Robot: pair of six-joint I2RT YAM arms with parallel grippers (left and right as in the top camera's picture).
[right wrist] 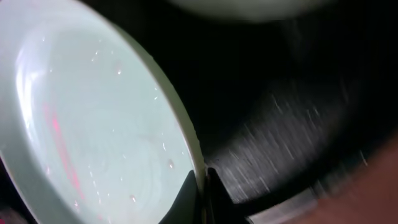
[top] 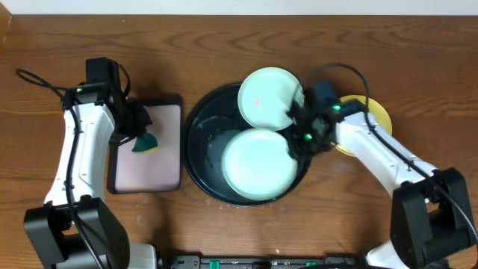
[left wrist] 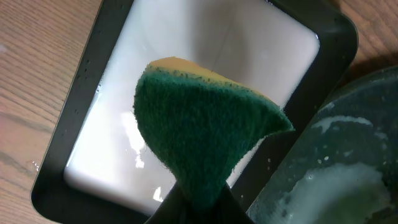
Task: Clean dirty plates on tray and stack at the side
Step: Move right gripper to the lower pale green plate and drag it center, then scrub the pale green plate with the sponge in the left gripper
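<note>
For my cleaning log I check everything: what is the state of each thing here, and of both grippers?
round tray: wet, foamy
upper mint plate: resting at the round tray's back edge, wet, pink smear
lower mint plate: held by its rim over the round tray
yellow plate: on the table beside the round tray
small tray: wet mat
sponge: folded, held above the small tray
left gripper: shut on sponge
right gripper: shut on lower mint plate

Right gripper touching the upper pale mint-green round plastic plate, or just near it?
Just near it. Right wrist view: the right gripper pinches the rim of the lower pale mint-green round plastic plate between its fingers, with no gap.
</note>
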